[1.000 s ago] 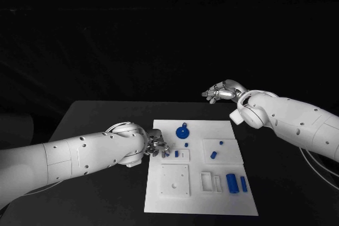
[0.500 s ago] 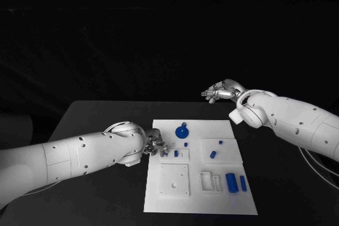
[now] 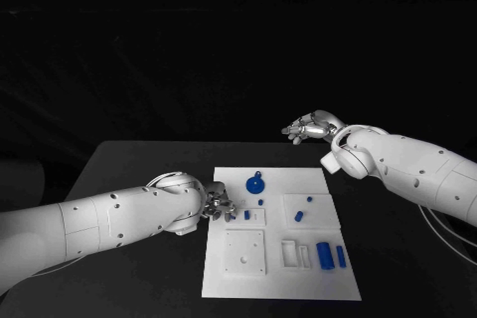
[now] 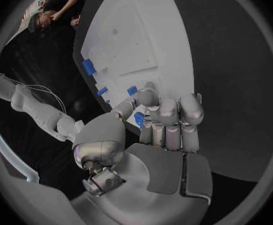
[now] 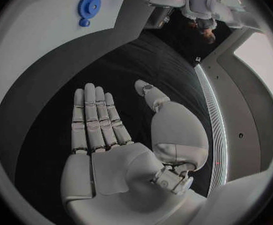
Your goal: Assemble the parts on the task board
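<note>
Left hand (image 3: 217, 206) was at the task board's (image 3: 283, 290) left edge, fingers curled around a small blue part (image 4: 139, 119), pinched upright-ish; the board's sockets lay just beyond its fingertips. Right hand (image 3: 310, 130) hovered flat and spread, holding nothing, well apart past the far edge. Left was nearer; placement probably fell to it.

room's staying pitch dark | white task board (image 3: 283, 230) is glowing bright | wrist views are bending hard at edges
</note>
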Robot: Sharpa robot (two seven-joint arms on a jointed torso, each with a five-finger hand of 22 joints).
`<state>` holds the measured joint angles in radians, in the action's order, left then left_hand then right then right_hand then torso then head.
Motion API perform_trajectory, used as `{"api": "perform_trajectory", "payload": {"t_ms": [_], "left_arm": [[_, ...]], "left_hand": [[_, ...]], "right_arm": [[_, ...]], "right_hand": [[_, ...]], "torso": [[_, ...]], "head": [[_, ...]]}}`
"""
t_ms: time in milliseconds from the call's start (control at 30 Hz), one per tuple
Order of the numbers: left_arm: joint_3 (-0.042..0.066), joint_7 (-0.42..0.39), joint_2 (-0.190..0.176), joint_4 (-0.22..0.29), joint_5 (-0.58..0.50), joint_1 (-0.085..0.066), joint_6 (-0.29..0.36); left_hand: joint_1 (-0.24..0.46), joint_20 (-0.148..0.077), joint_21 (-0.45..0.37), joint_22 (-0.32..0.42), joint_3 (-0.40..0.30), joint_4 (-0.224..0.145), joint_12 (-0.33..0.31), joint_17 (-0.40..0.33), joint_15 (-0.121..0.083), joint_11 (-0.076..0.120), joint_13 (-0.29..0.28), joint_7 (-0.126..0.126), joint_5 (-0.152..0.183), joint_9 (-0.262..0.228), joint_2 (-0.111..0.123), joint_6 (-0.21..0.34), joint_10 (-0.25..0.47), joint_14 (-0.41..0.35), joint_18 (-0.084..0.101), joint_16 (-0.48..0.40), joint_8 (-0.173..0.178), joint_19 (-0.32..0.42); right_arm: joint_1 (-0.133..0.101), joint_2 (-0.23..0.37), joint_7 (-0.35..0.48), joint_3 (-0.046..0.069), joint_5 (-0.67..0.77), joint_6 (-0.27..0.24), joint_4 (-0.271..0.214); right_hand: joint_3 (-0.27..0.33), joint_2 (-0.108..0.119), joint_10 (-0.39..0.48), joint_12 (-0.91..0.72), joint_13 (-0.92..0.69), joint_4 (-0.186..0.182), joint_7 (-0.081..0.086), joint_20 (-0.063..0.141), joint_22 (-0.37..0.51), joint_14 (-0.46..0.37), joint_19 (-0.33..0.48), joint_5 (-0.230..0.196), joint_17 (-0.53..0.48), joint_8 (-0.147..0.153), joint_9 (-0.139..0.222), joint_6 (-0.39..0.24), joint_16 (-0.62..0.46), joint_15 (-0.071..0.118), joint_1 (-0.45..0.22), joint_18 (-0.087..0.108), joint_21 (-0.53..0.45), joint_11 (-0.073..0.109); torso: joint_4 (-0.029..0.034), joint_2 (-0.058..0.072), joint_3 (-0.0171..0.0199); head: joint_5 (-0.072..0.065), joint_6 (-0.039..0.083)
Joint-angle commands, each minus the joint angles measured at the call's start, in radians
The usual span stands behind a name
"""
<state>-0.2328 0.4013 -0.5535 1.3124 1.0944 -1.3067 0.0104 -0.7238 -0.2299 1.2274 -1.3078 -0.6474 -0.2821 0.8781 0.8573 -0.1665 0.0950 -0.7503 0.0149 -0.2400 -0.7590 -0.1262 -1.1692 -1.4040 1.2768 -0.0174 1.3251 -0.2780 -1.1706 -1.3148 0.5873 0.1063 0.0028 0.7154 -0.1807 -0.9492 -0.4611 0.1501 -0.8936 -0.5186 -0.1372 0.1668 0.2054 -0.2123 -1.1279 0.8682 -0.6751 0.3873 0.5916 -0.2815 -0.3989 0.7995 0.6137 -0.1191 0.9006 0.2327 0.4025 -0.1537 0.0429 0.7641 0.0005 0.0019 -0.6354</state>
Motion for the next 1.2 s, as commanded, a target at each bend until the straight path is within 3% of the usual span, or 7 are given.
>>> {"api": "perform_trajectory", "payload": {"t_ms": [33, 1200], "left_arm": [[0.000, -0.011, 0.000, 0.003, 0.003, 0.000, -0.011], [-0.007, -0.007, 0.020, -0.015, 0.002, 0.007, -0.027]], "left_hand": [[-0.011, -0.015, 0.006, -0.016, -0.031, -0.012, 0.005, 0.001, -0.022, 0.007, -0.002, -0.005, -0.221, 0.000, -0.005, -0.010, -0.001, 0.015, -0.136, 0.004, -0.004, 0.005], [-0.012, -0.015, 0.008, -0.016, -0.032, -0.012, 0.005, 0.003, -0.024, 0.007, -0.003, -0.005, -0.219, 0.001, -0.004, -0.010, -0.001, 0.014, -0.137, 0.004, -0.004, 0.006]], "right_arm": [[0.000, 0.001, 0.005, 0.000, 0.007, 0.008, -0.002], [0.000, 0.003, 0.003, 0.000, 0.009, 0.008, -0.006]], "right_hand": [[0.002, -0.008, 0.005, -0.006, 0.002, 0.000, 0.005, -0.006, -0.002, -0.008, -0.001, 0.003, -0.001, -0.006, 0.001, -0.003, 0.005, 0.001, 0.000, 0.018, -0.004, -0.001], [0.002, -0.008, 0.005, -0.008, 0.004, -0.001, 0.005, -0.007, -0.003, -0.008, -0.001, 0.003, -0.002, -0.007, 0.002, -0.003, 0.006, 0.002, 0.001, 0.019, -0.006, -0.001]], "torso": [[-0.0003, 0.000, 0.0007], [-0.0012, 0.000, 0.0019]], "head": [[0.000, -0.001], [0.002, -0.005]]}}
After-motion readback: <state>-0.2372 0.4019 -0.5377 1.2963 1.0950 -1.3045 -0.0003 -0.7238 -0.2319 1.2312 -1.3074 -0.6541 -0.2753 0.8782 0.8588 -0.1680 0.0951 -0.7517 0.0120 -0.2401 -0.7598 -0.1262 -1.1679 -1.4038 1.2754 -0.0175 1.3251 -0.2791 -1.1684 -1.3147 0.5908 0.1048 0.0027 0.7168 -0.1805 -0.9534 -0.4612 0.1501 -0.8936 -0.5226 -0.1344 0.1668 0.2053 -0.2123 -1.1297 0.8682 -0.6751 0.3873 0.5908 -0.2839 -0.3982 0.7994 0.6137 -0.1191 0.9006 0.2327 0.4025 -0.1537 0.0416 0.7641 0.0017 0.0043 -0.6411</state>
